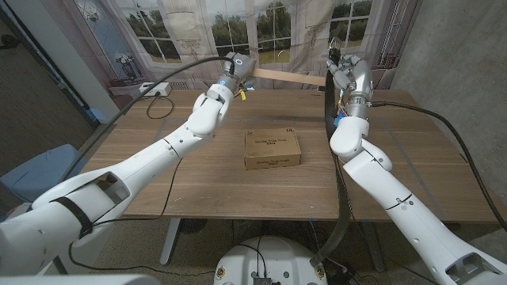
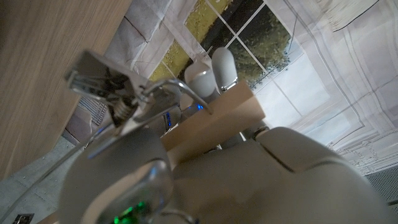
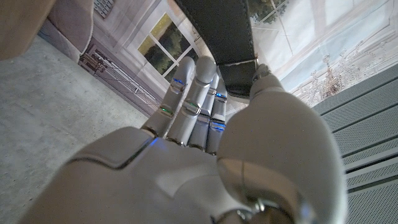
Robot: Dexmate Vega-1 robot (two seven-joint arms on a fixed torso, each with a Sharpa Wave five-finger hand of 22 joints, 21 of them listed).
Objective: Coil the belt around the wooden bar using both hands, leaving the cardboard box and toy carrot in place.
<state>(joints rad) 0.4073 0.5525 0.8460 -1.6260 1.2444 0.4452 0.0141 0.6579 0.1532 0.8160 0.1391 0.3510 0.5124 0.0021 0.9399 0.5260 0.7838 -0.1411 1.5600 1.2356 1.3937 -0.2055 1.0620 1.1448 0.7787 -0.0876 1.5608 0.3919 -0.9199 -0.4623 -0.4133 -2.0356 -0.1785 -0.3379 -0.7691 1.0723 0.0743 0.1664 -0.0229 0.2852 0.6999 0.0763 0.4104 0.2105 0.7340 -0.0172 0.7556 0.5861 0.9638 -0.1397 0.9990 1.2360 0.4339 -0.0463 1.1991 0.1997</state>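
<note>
The wooden bar (image 1: pixel 287 76) hangs level over the table's far edge. My left hand (image 1: pixel 230 74) grips its left end; the bar (image 2: pixel 211 127) runs under my fingers (image 2: pixel 200 76), with a metal buckle-like piece (image 2: pixel 118 93) beside them. My right hand (image 1: pixel 346 77) is raised at the bar's right end and holds the black belt (image 1: pixel 340 186), which hangs from it down past the table's front edge. The stitched belt (image 3: pixel 217 31) passes between fingers (image 3: pixel 193 87) and thumb. The cardboard box (image 1: pixel 272 149) lies flat mid-table. I cannot make out the toy carrot.
A white power strip (image 1: pixel 154 89) with a cable lies at the wooden table's (image 1: pixel 198 182) far left. A curtain with a printed window hangs behind the table. Bare wood surrounds the box on every side.
</note>
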